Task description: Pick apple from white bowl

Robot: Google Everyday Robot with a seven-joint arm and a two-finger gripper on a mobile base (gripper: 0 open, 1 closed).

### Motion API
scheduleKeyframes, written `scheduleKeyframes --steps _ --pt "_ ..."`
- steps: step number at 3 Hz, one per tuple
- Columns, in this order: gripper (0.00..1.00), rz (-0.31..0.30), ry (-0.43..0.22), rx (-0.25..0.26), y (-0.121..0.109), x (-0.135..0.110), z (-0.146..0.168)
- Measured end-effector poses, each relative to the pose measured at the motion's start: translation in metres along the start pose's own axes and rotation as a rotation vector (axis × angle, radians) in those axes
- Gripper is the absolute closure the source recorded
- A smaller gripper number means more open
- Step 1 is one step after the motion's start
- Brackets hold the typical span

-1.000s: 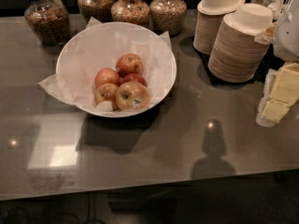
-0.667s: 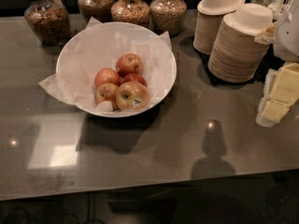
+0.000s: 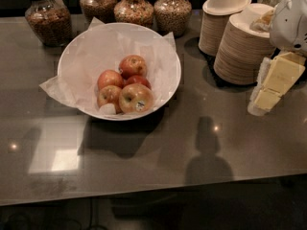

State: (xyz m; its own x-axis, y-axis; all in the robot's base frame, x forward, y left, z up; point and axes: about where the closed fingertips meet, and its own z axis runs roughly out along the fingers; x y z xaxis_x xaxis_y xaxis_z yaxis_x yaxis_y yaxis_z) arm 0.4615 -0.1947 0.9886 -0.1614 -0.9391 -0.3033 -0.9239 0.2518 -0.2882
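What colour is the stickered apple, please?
The apple is yellowish-red with golden patches, camera view; gripper at right edge.

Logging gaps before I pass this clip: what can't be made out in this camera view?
All in the camera view:
1. The gripper, at the right edge beside the stacked paper bowls: its arm is cut off by the frame.
2. The apple in the white bowl: sticker print too small to read.
3. The jars at the back: tops cut off by the top edge.

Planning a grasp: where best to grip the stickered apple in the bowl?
Probably grip the stickered apple across its round sides, coming from above: other apples crowd its left and back, the white bowl's wall its front. The gripper hangs at the right edge.
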Motion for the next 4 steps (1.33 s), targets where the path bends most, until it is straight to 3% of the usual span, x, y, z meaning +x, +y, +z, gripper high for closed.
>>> scheduleKeyframes --steps 1,2,3,4 --pt "0.0 -0.058 -0.081 -0.024 -0.006 -0.036 -0.001" --pt "0.0 -0.061 -0.089 -0.022 -0.006 -0.039 -0.003" --pt "0.0 -0.03 -0.117 -0.016 -0.006 -0.038 0.002" --pt "0.0 0.036 -0.228 -0.024 -0.007 -0.056 0.023"
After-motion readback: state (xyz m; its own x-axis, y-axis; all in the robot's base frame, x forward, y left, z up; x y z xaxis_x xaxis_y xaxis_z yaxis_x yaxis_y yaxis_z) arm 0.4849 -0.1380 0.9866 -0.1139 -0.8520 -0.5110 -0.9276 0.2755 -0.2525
